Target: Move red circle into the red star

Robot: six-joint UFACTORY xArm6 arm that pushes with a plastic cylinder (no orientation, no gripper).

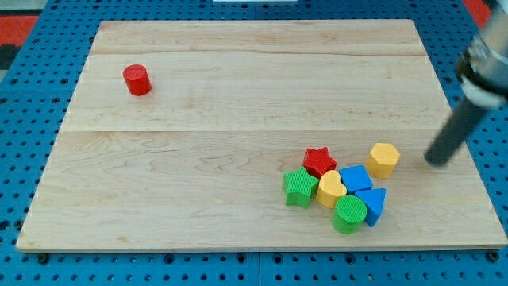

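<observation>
The red circle (pixel 137 80) stands alone near the board's upper left. The red star (pixel 319 161) sits right of centre, at the top of a cluster of blocks. My tip (pixel 435 162) is at the board's right side, to the right of the yellow hexagon (pixel 383 159) and apart from it. The tip is far from the red circle.
Below the red star lie a green star (pixel 300 187), a yellow heart (pixel 331 189), a blue block (pixel 355 179), a blue triangle (pixel 371 205) and a green circle (pixel 349 214). The wooden board (pixel 238 103) lies on a blue pegboard.
</observation>
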